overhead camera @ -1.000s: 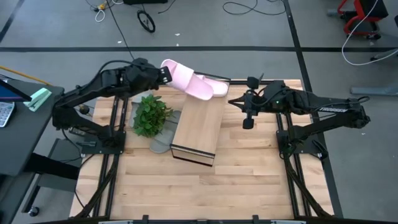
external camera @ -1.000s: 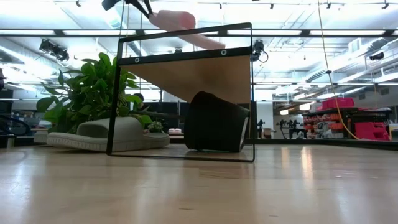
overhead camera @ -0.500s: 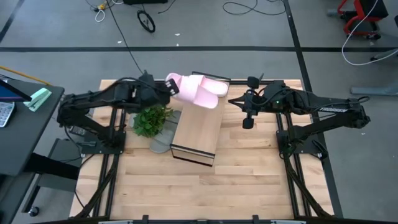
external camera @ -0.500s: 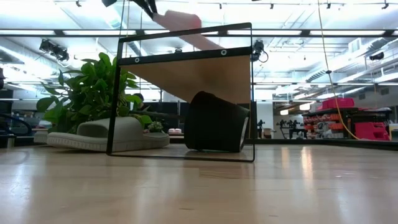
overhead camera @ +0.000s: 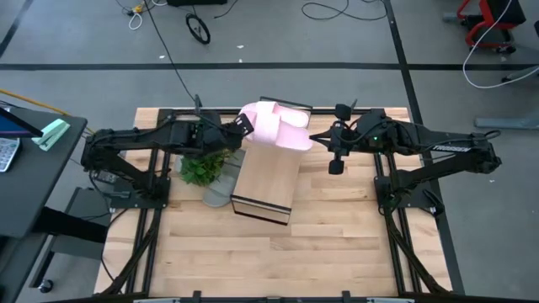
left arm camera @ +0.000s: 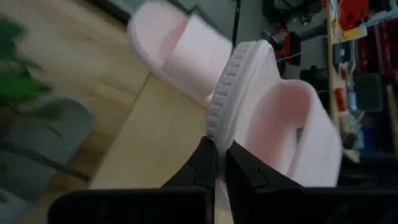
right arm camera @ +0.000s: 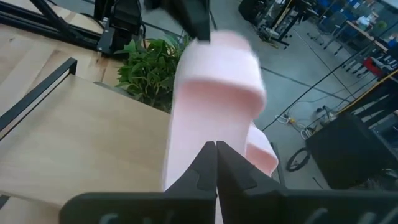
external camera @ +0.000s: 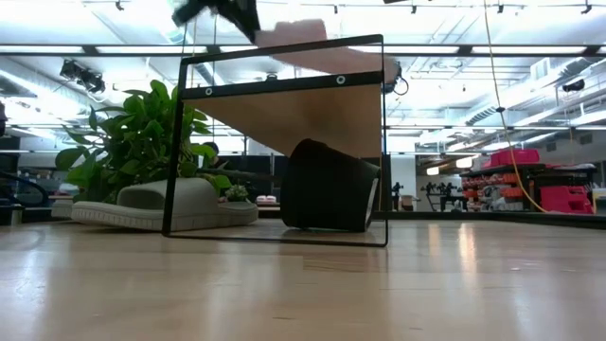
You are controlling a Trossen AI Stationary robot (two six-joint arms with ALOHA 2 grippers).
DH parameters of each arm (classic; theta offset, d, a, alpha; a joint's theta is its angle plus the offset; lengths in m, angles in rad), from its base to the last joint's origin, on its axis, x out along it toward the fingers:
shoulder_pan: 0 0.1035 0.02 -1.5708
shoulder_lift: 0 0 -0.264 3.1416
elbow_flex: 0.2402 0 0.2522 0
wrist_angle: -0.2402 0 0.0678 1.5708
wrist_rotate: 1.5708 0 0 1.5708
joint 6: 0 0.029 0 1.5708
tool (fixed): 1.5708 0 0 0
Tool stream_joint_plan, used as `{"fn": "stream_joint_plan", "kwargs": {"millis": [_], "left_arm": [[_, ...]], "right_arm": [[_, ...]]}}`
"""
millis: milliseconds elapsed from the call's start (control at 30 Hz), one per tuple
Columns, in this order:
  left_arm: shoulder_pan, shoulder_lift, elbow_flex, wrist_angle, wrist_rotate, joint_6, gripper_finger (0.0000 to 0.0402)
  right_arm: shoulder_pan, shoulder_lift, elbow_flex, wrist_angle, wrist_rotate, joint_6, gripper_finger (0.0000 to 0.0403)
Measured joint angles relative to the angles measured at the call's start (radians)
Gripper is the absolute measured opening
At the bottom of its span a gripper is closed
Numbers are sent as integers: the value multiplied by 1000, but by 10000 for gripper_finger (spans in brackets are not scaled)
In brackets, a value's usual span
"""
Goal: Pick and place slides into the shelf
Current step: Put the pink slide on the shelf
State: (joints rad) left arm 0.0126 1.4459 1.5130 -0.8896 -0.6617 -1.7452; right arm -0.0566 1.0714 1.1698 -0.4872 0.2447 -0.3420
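My left gripper (overhead camera: 242,125) is shut on a pale pink slide (overhead camera: 268,128) above the far end of the light-wood shelf (overhead camera: 265,178). It also shows at the top of the low view (external camera: 227,11). A second pink slide (left arm camera: 171,53) lies on the shelf's top at its far end. A grey slide (overhead camera: 219,190) lies on the table by the shelf's left side, next to the plant. My right gripper (overhead camera: 335,160) is shut and empty, hanging right of the shelf's far end. My left gripper pinches the ribbed sole rim (left arm camera: 219,121) at one end of the pink slide between its two fingers. The fingers come slanting down from the table's left. The slide is lifted above the shelf's top (external camera: 317,52), reaching toward the right over the other pink slide.
A leafy green plant (overhead camera: 203,158) stands left of the shelf, under my left arm. A dark rounded thing (external camera: 331,185) sits under the shelf's top. Bare wooden tabletop (overhead camera: 253,252) lies toward the near edge.
My left gripper has gone toward the table's right edge and a little down, carrying the pink slide from beyond the shelf's far left corner to above the shelf's far end. The slide has turned and now reaches over the other pink slide.
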Motion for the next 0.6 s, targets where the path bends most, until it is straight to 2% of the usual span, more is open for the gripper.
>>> {"fn": "stream_joint_plan", "kwargs": {"millis": [167,367,600], "left_arm": [[9,-55,-216,283,34,-2,17],[6,-131,-405,434,43,-113,17],[22,-196,-566,496,44,-199,17]], "right_arm": [[0,0,0,-1,0,1,0],[0,0,0,-6,-9,34,0],[0,0,0,-10,-10,37,0]]}}
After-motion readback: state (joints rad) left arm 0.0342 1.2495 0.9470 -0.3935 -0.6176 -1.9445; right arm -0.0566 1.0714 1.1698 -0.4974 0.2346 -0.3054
